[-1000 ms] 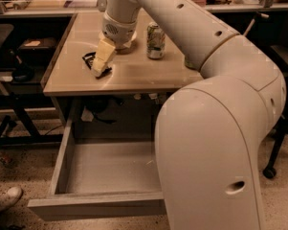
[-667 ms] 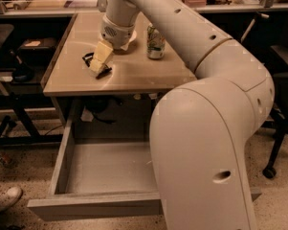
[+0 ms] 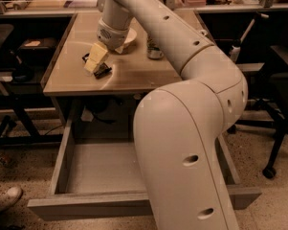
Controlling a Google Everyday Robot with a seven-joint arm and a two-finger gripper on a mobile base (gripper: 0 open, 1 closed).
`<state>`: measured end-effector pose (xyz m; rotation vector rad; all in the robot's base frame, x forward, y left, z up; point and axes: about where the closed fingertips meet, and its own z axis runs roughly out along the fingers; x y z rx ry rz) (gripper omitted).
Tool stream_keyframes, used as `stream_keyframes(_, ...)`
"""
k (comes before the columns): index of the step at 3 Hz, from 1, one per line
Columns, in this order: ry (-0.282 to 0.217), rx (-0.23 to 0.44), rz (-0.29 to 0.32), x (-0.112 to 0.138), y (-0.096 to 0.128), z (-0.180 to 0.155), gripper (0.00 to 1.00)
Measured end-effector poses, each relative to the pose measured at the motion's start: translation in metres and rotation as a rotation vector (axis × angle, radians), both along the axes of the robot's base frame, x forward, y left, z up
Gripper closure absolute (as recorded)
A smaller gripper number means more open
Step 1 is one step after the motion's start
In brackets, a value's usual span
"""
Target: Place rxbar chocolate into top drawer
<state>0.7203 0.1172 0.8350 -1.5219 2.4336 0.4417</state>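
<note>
The rxbar chocolate (image 3: 103,72) is a small black bar lying on the wooden tabletop (image 3: 134,73), left of centre. My gripper (image 3: 96,61) is down right over it and covers most of it; only the bar's dark ends show beside the gripper. The top drawer (image 3: 86,208) is pulled open below the table, with its pale floor showing. My big white arm crosses in front of the drawer's right half.
A metal can (image 3: 154,50) stands on the table right of the gripper. A white bowl (image 3: 128,35) sits behind the wrist. Office chair legs (image 3: 270,169) stand at the right. A shoe (image 3: 5,198) is on the floor at bottom left.
The arm's elbow has swung a little to the left in view. The gripper stays at the bar and has sunk slightly toward it. The bar and the drawer have not moved.
</note>
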Motion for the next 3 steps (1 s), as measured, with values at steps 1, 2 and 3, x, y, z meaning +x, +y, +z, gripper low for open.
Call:
stream_keyframes(1, 0.018, 0.016, 0.003, 0.003, 0.008, -0.006, 0.0)
stream_keyframes(2, 0.044, 0.036, 0.01, 0.004, 0.019, -0.015, 0.0)
stream_keyframes(3, 0.061, 0.047, 0.027, 0.003, 0.03, -0.023, 0.0)
